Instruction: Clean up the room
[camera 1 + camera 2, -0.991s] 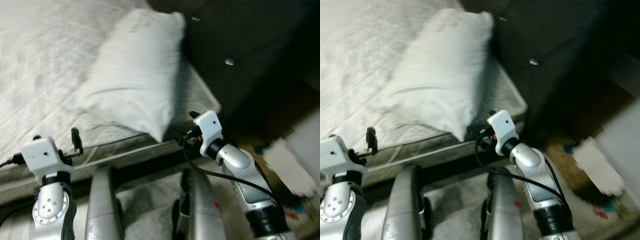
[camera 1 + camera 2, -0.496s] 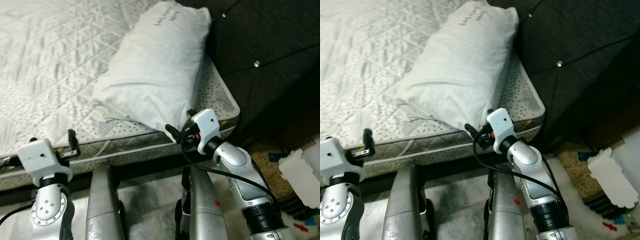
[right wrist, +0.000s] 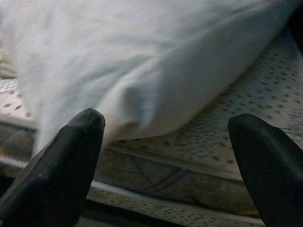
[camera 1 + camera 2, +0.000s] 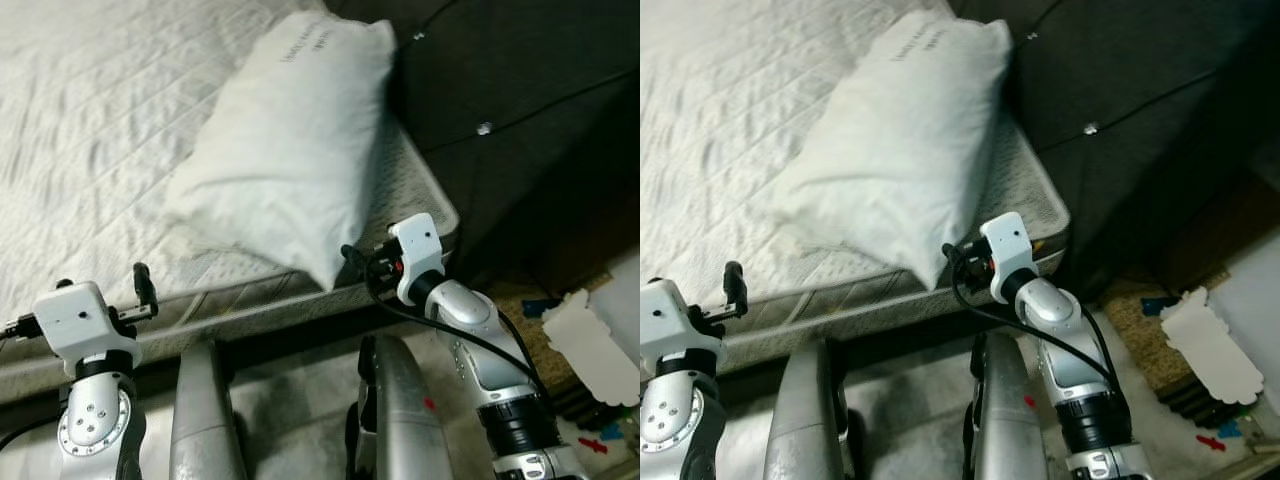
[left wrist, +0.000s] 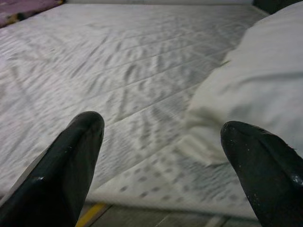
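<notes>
A white pillow (image 4: 290, 140) lies on the quilted mattress (image 4: 90, 130) beside the dark headboard (image 4: 500, 110), one corner hanging past the mattress edge. My right gripper (image 3: 165, 156) is open, level with the mattress edge and pointing at that overhanging corner of the pillow (image 3: 142, 71), a short way from it. Lower left, my left gripper (image 5: 161, 161) is open too, held at the mattress edge with the pillow (image 5: 255, 94) off to one side of its fingers.
The bed frame's dark side rail (image 4: 290, 335) runs in front of my legs (image 4: 205, 420). On the floor to the right lie a white scalloped sheet (image 4: 595, 345), a brown mat (image 4: 520, 300) and small coloured bits (image 4: 600, 440).
The head camera has shifted, so the bed and pillow sit differently in the picture. My right gripper has drawn back a little from the pillow's overhanging corner. The left gripper stays at the mattress edge.
</notes>
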{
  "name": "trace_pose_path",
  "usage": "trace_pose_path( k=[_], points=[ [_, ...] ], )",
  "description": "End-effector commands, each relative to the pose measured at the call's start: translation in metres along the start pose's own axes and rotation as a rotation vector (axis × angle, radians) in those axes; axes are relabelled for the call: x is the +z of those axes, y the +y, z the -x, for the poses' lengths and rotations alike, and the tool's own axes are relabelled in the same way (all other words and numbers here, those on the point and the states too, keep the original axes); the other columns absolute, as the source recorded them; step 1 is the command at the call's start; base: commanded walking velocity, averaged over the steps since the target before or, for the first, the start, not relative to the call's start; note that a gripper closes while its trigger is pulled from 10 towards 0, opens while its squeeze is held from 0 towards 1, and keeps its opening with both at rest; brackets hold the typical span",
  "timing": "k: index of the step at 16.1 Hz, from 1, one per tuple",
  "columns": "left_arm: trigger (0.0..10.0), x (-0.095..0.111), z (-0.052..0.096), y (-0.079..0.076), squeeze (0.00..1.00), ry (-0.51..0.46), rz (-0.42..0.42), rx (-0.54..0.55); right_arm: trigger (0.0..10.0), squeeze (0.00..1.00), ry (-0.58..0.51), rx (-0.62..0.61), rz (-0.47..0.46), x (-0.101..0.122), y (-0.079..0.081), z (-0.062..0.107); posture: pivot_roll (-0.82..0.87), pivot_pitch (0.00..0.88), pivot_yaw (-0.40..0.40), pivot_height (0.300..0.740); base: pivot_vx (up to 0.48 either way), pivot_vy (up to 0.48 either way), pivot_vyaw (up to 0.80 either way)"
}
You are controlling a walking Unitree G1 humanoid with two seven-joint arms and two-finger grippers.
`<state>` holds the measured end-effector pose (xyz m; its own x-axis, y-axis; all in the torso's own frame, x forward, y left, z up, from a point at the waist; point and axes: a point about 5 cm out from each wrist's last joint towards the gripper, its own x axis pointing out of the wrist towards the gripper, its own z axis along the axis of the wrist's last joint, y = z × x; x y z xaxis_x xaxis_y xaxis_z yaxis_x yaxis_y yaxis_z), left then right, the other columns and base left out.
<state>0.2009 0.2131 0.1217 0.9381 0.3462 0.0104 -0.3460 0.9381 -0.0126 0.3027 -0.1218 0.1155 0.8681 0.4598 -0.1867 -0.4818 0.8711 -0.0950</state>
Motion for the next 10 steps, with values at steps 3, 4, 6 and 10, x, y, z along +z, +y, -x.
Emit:
trace_pose_path(
  k=[3,4,6,10],
  points=[
    [10.0,-0.0011,0.0012,-0.0008,0.0,0.005,0.017,-0.002,10.0,0.0,0.034,-0.01,-0.026,-0.0018,-0.0036,-0.0002,-0.05,0.17,-0.053,0.537,0.0,0.0,0.0],
    [10.0,-0.0008,0.0014,-0.0013,0.0,0.002,0.012,-0.006,10.0,0.0,0.058,0.006,-0.04,-0.0041,-0.0025,-0.0004,-0.05,0.17,-0.053,0.537,0.0,0.0,0.0],
    [10.0,-0.0008,0.0014,-0.0016,0.0,0.002,0.011,-0.008,10.0,0.0,0.093,0.058,-0.039,-0.0067,0.0013,-0.0003,-0.04,0.169,-0.054,0.537,0.0,0.0,0.0],
    [10.0,-0.001,0.0004,-0.0017,0.0,0.004,0.013,-0.012,10.0,0.0,0.153,0.136,-0.022,-0.0087,-0.0006,-0.0014,-0.05,0.173,-0.051,0.537,0.0,0.0,0.0]
  ],
)
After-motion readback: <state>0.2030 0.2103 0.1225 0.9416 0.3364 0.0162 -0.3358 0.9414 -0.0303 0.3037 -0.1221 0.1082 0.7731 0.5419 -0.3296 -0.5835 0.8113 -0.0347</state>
